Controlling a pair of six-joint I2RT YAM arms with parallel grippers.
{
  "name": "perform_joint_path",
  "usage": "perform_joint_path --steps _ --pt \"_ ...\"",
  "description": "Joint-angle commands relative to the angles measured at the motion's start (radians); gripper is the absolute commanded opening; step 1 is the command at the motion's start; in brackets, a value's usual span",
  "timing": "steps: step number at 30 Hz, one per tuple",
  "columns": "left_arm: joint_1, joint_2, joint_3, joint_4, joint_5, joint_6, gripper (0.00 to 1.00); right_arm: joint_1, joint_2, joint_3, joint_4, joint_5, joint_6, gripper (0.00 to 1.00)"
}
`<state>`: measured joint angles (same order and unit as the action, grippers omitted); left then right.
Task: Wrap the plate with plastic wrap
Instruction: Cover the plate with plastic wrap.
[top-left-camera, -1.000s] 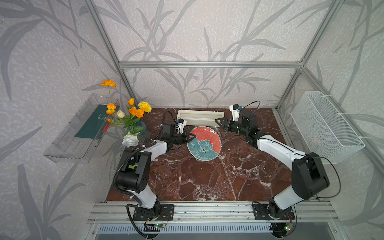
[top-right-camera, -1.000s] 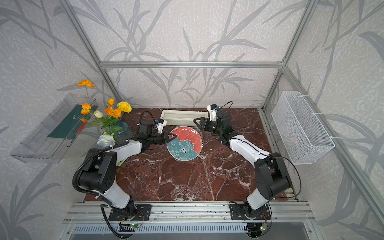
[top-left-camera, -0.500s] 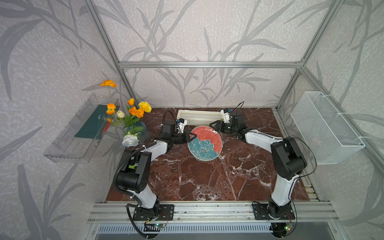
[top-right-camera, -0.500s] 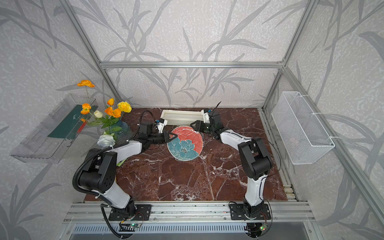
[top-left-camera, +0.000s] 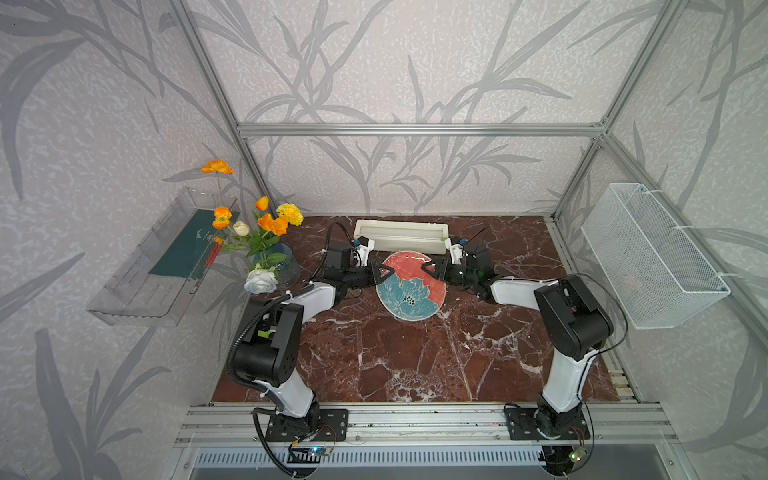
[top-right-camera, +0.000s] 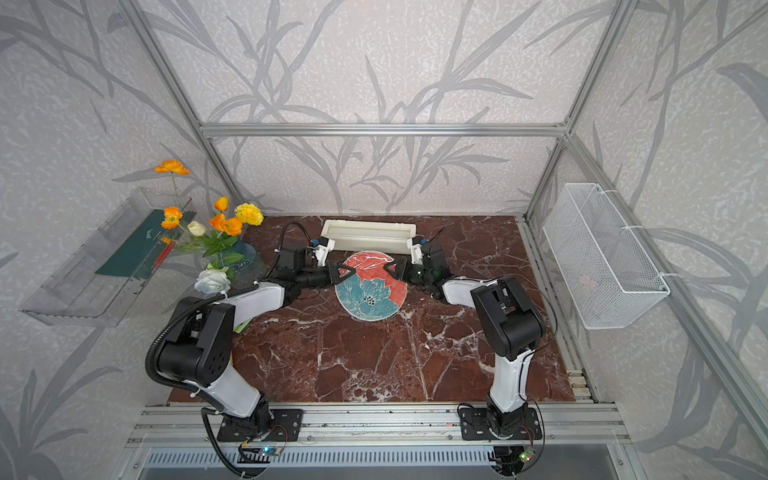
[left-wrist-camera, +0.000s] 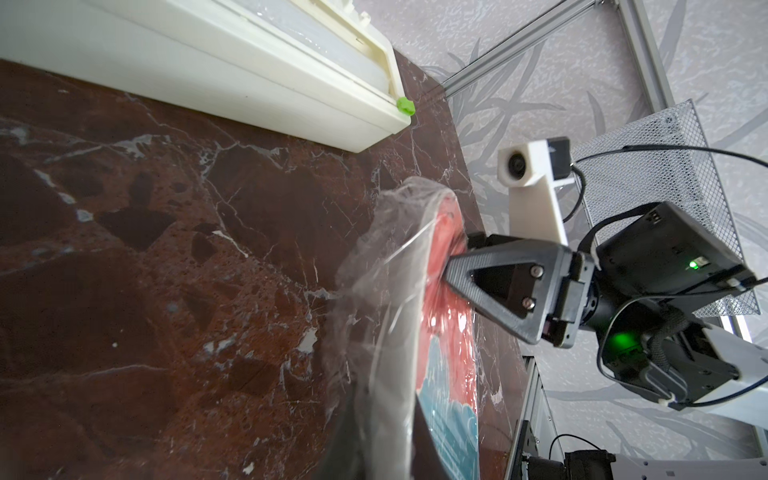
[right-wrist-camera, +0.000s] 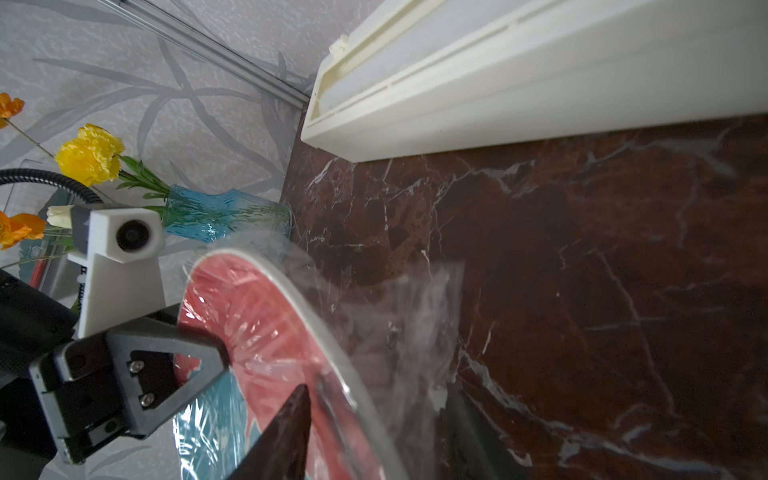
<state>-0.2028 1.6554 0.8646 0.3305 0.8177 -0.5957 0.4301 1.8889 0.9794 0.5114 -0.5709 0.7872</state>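
Left gripper (top-left-camera: 384, 272): clamped on the rim of the plate (top-left-camera: 409, 291), which sits at frame centre in both top views, tipped up off the table (top-left-camera: 415, 361). Right gripper (top-left-camera: 430, 269): jaws apart, astride the opposite rim. We judge uneven closing could twist or drop the plate; loose plastic wrap (right-wrist-camera: 399, 316) behind it may slip off. Hidden from us: plate's back, its lower rim's contact, wrap's edges.

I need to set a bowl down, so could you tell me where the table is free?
Free: the table between the plate and the front rail. Crowded: the back, with box, vase, left gripper and right gripper.
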Motion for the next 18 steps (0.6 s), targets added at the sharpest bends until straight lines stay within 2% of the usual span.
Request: perform_joint_path --steps 1,6,11,18 --pt "-0.004 -0.059 0.002 0.213 0.017 -0.083 0.0 0.01 -0.029 -0.037 0.074 -0.032 0.046 0.51" --pt "-0.004 -0.047 -0.029 0.31 -0.033 -0.142 0.0 0.023 -0.041 -0.099 0.235 -0.031 0.168 0.48" --pt "-0.004 -0.058 -0.028 0.281 -0.04 -0.133 0.0 0.006 -0.03 -0.126 0.371 -0.058 0.259 0.48" --pt "-0.003 -0.092 -0.029 0.216 -0.055 -0.095 0.0 -0.079 -0.091 -0.191 0.378 -0.081 0.264 0.6"
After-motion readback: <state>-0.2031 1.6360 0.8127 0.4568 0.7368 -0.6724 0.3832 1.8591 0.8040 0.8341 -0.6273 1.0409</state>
